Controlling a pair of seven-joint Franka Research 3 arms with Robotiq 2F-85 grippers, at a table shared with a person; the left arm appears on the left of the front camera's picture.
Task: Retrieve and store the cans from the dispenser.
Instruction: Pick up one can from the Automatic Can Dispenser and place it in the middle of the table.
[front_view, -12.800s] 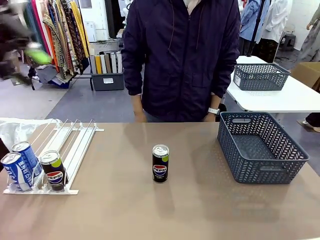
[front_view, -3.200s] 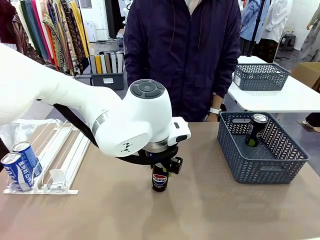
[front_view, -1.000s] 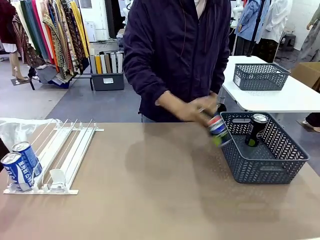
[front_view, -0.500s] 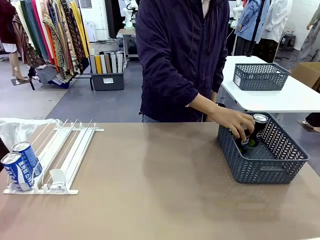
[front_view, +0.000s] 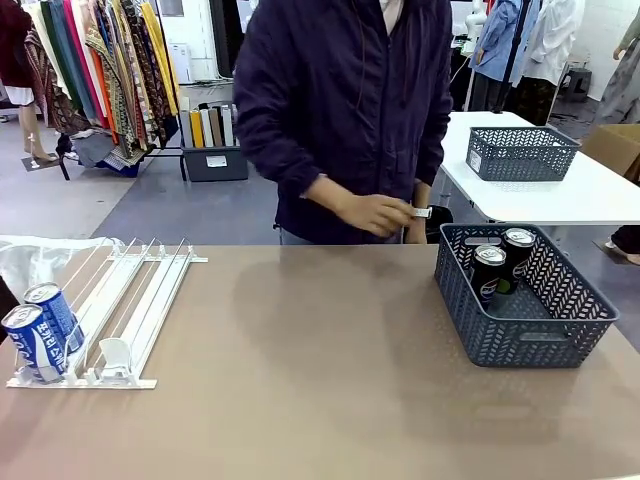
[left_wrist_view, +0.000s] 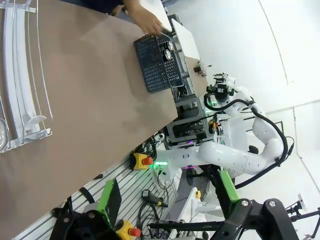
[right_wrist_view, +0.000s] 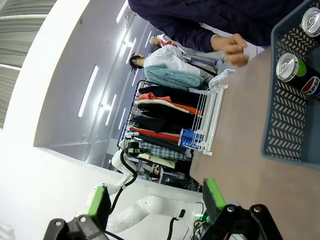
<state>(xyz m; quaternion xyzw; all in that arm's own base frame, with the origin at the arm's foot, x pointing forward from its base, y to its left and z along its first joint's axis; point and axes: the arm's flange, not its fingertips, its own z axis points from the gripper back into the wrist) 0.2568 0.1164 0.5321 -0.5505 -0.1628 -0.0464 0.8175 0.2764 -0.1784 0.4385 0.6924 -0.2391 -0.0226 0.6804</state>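
Note:
The white dispenser (front_view: 140, 305) lies at the table's left, with two blue cans (front_view: 40, 325) against its front stops. Two black cans (front_view: 488, 272) stand side by side in the dark grey basket (front_view: 510, 340) at the right. In the left wrist view, my left gripper (left_wrist_view: 167, 195) hangs open high above the table, with the dispenser rails (left_wrist_view: 25, 75) and the basket (left_wrist_view: 150, 65) far below. My right gripper (right_wrist_view: 156, 200) is open too, well off the table. Its view takes in both black cans (right_wrist_view: 295, 70), the basket (right_wrist_view: 285, 125) and the blue cans (right_wrist_view: 189, 137).
A person in a dark jacket stands at the far edge, hands (front_view: 370, 213) held together above it. Crumpled clear plastic (front_view: 30, 260) lies behind the dispenser. A second table with another grey basket (front_view: 520, 152) stands behind at the right.
The person set a second black can into the basket beside the first and drew the hand back to the body. Earlier, my left arm left the table's middle.

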